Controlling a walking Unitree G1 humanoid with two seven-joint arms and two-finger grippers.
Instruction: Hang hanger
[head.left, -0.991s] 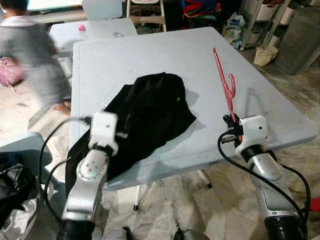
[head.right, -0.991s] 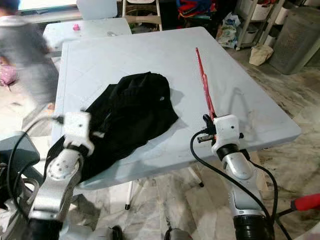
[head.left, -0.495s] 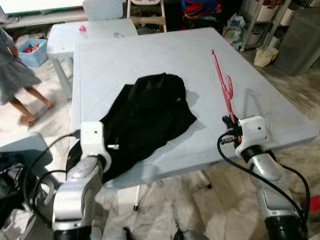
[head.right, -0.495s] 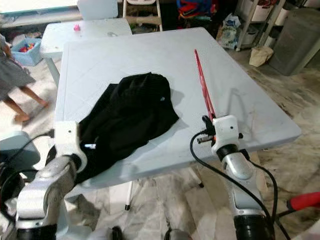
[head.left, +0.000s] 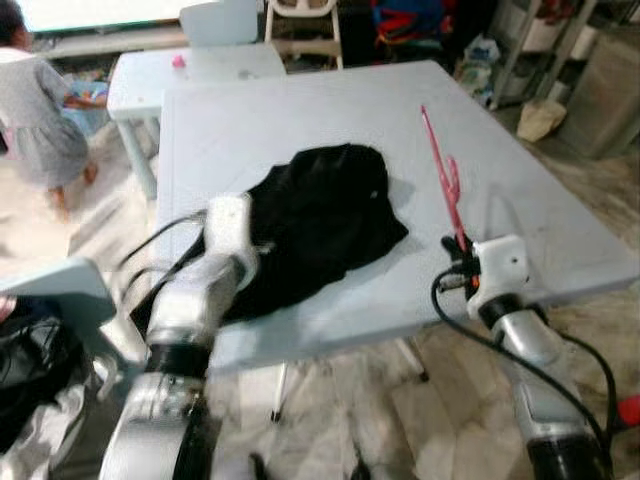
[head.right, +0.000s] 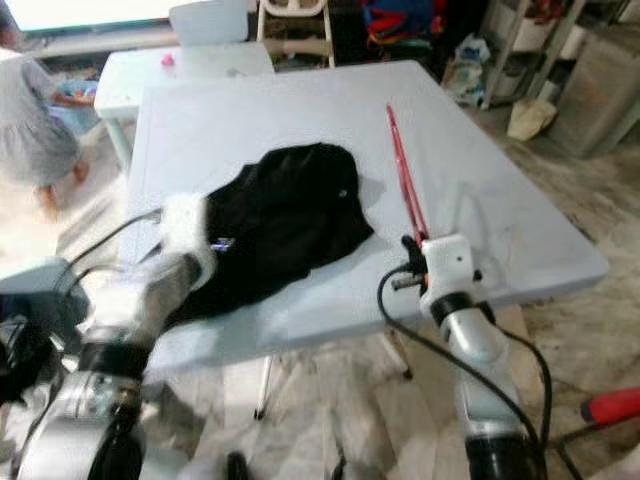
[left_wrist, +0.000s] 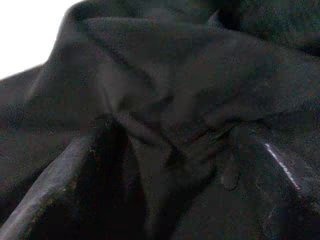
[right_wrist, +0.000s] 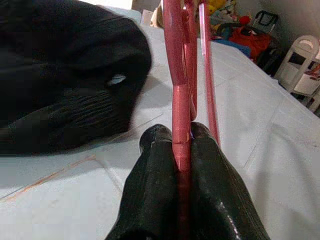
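I looked down from the head camera at a pale blue table (head.left: 300, 110) with 2 things on or over it. My right gripper (right_wrist: 181, 140) sat at the table's near edge, toward its right corner, with both black fingers (right_wrist: 155, 165) pressed together on the lower end of a pink hanger (head.left: 443, 180). The hanger stood up out of the gripper, clear of the tabletop. Its long axis ran from the near edge toward the far edge, leaning away from me, and its tip pointed at the far side of the table. A short curved prong branched off about halfway along it. In the right wrist view the pink bar ran straight out between the 2 fingers.

A crumpled black garment (head.left: 320, 215) lay on the middle of the table, spreading to the near left edge and hanging over it. The hanger and the garment were apart, with bare tabletop between them. My left gripper (head.left: 232, 222) rested against the garment's near left part; its wrist view showed dark folds of cloth (left_wrist: 165, 115) close up, and I could not tell how its jaws stood.

Beyond the table's far left corner stood a smaller pale table (head.left: 190, 68), and a person (head.left: 40, 130) in grey stood on the floor to its left.
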